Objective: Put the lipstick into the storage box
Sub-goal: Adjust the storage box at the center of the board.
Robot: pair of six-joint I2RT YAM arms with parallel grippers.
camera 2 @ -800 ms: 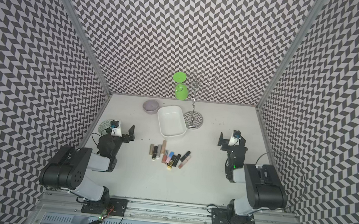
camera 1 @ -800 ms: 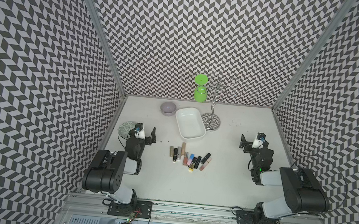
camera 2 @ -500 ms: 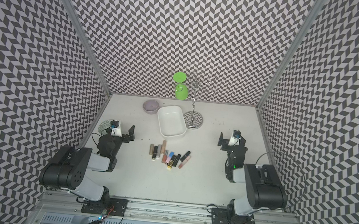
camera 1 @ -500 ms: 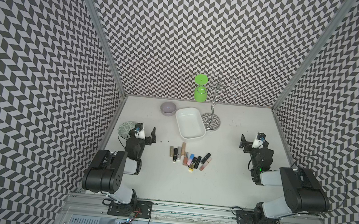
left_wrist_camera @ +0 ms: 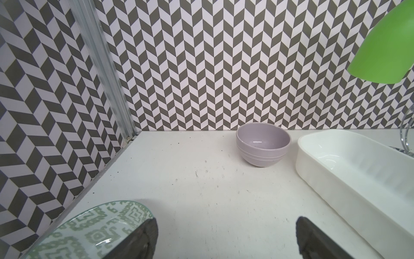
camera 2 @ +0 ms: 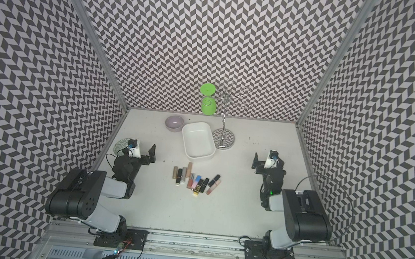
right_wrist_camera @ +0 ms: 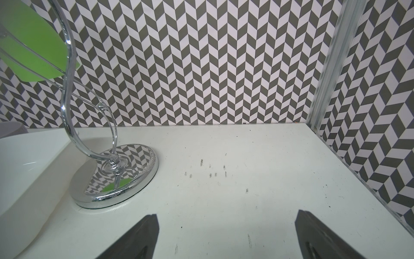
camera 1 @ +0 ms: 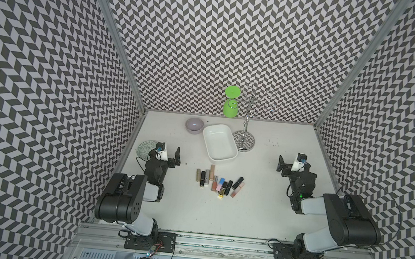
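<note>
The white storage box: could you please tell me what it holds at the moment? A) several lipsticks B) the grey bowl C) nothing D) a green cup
C: the storage box is bare inside in both top views, while the lipsticks lie on the table, outside it.

Left arm point(camera 1: 127, 200), right arm point(camera 1: 348, 221): black rounded joint housings, white link shells. White wrist camera point(camera 1: 161, 154), blue lens, on each. Black base plates point(camera 1: 150, 241), screw heads showing; red wires point(camera 1: 158, 246) at 6 o'clock. Green light point(camera 1: 301, 195) on right arm; black cable point(camera 1: 363, 180) looping out at 3 o'clock.
</note>
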